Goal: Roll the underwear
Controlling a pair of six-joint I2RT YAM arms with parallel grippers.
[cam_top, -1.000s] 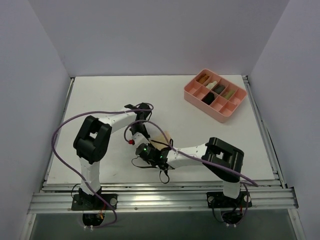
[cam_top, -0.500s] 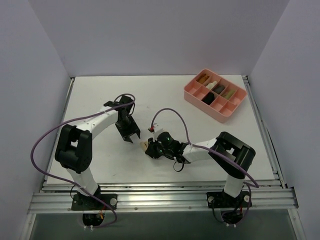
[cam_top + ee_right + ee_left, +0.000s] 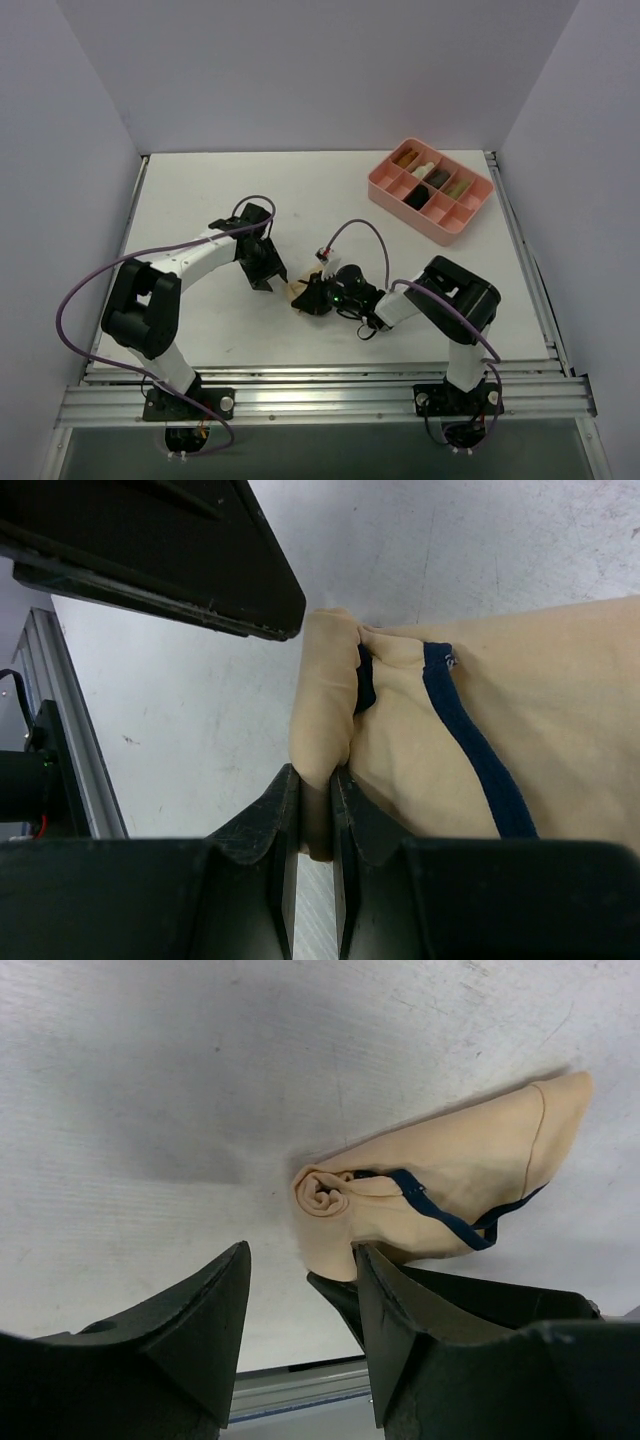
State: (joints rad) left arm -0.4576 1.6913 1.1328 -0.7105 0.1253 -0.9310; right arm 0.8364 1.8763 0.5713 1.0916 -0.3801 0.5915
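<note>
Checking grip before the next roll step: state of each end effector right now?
Left end effector: open, holding nothing, just beside the underwear.
Right end effector: shut on a fold of the underwear.

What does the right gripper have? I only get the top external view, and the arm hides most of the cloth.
Observer: In the right wrist view, the right gripper is shut on a folded edge of the underwear, with the tan cloth pinched between its jaws.
Operator: Is the left gripper on it too?
Observer: No. In the left wrist view, the left gripper is open with nothing between its jaws. The spiral rolled end of the cloth sits just past its tips.
</note>
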